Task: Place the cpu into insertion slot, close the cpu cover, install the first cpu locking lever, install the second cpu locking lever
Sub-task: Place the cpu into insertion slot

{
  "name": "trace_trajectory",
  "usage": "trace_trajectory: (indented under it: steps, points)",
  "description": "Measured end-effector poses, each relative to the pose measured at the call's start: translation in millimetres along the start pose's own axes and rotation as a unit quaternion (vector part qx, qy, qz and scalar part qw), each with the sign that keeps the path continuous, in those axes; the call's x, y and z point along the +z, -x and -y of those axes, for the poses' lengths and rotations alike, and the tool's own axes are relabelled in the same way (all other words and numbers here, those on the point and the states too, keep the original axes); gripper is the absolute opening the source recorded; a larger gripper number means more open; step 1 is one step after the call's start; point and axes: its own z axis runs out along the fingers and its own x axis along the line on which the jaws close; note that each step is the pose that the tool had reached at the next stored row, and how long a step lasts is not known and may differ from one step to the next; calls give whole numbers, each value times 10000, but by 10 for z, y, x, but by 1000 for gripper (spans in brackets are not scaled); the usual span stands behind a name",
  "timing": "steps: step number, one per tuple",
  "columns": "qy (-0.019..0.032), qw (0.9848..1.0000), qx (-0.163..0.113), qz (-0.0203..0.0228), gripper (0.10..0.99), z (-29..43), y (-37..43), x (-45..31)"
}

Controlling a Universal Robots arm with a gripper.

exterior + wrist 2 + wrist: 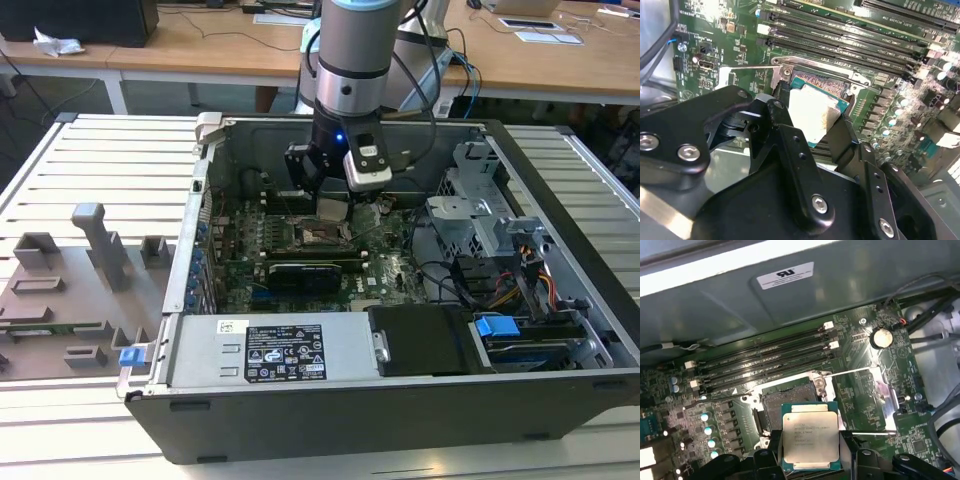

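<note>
Gripper (333,205) of the single arm, reaching into the open computer case (205,330) from the twelve o'clock side of the exterior view. We see its two black fingers (785,135) closed part-way onto opposite edges of the cpu (333,210), so the chip is clamped between them with its silver-grey top facing up.

In both wrist views the cpu (810,440) (812,117) hangs between the fingers, above the green motherboard (860,360). The insertion slot (786,401) shows its dark centre partly uncovered, with the chip overlapping the rest and the near edge of its metal rim. We cannot tell whether the chip touches that rim. In the exterior view, the insertion slot (318,237) lies at about six o'clock from the gripper, just beside it.

The cpu cover (887,395) is swung open and stands off to one side of the socket, as we see in the first wrist view. Four long black memory slots (765,357) run parallel just beyond the socket, and a round coin cell (881,337) sits near their far end.

In the exterior view, a long black expansion card (310,272) lies at six o'clock from the socket. The labelled power supply (280,350) fills the case's six o'clock edge. A grey fixture plate (60,290) rests on the slatted table at nine o'clock, close beside the case.
</note>
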Motion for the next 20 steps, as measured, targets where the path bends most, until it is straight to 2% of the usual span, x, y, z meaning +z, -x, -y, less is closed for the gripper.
trace_trajectory:
  steps: [6, 13, 20]
  points:
    - [-12, 9993, 362, 17, 541, 0, 0, 4]
    - [-24, 9981, 620, 30, 541, 0, 0, 7]
    - [-39, 9954, 955, 47, 541, 0, 0, 10]
